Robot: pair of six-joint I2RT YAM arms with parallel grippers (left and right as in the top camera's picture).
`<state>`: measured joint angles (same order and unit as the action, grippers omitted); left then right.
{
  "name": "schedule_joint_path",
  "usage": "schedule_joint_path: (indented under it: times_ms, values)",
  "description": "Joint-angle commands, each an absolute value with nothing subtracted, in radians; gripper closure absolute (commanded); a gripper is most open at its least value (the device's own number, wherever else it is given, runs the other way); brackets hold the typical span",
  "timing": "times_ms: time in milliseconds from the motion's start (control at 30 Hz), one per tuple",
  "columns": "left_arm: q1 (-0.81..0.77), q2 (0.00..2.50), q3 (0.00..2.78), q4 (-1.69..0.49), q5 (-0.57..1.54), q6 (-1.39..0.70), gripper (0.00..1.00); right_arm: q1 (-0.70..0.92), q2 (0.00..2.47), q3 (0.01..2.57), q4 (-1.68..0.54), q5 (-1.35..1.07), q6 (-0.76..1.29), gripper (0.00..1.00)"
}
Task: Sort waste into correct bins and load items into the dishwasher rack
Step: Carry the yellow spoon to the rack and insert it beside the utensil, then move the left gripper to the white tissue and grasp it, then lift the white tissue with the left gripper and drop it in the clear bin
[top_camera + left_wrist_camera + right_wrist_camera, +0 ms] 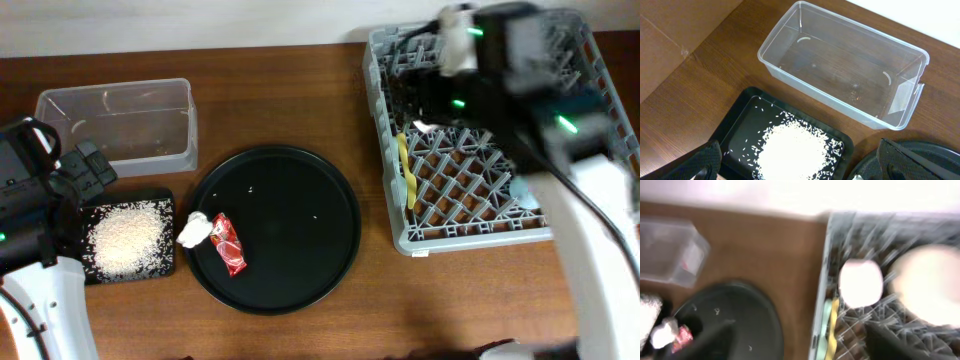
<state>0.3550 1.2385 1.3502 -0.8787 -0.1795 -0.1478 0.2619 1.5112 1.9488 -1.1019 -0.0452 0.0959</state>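
Overhead, the rice [125, 240] lies in the shallow black tray [165, 262]. The tissue [193, 231] and wrapper [229, 243] lie unsorted on the round tray [300, 190]. At the left wrist, the left tool [802, 162] gapes empty, ready over the rice. The right wrist is blurred: the right tool [805, 340] is spread wide and empty above the rack [822, 280] holding a white cup [860, 282].

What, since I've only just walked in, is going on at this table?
Two robot arms are clearing a table. The right gripper hangs over the dishwasher rack, jaws open and holding nothing; a yellow utensil lies in the rack. The left gripper hovers, jaws open, above the rice in the shallow black tray, beside the clear tub, which looks empty. The tissue and red wrapper lie at the round black tray's left edge, not yet binned.
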Motion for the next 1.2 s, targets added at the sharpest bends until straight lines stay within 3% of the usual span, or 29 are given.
schedule_joint_path:
  times_ms: [0, 300, 433, 567, 733, 767, 900, 1000, 1167]
  values:
    - [0.361, 1.223, 1.356, -0.876, -0.140, -0.169, 0.01, 0.260, 1.429, 1.950, -1.111, 0.062, 0.094, 0.02]
    - [0.355, 1.235, 1.356, -0.778, 0.371, -0.163, 0.01, 0.261, 1.398, 1.949, -1.177, 0.061, 0.094, 0.02]
    - [0.299, 1.315, 1.356, -0.855, 0.367, -0.152, 0.02, 0.261, 1.421, 1.949, -1.177, 0.061, 0.094, 0.02]
    - [0.177, 1.446, 1.356, -0.971, 0.240, -0.104, 0.15, 0.261, 1.443, 1.949, -1.177, 0.061, 0.094, 0.02]
    - [0.030, 1.615, 1.356, -1.030, 0.083, -0.104, 0.23, 0.261, 1.467, 1.949, -1.179, 0.061, 0.094, 0.02]
    - [-0.003, 1.656, 1.356, -1.029, 0.043, -0.104, 0.29, 0.261, 1.470, 1.949, -1.179, 0.061, 0.094, 0.02]
    - [-0.051, 1.753, 1.356, -1.086, -0.099, -0.148, 0.37, 0.261, 1.471, 1.949, -1.183, 0.061, 0.094, 0.02]
    - [-0.052, 1.793, 1.356, -1.141, -0.204, -0.243, 0.37, 0.261, 1.471, 1.949, -1.190, 0.061, 0.094, 0.02]
    - [-0.052, 1.843, 1.347, -1.135, -0.171, -0.243, 0.36, 0.261, 1.471, 1.949, -1.190, 0.061, 0.094, 0.02]
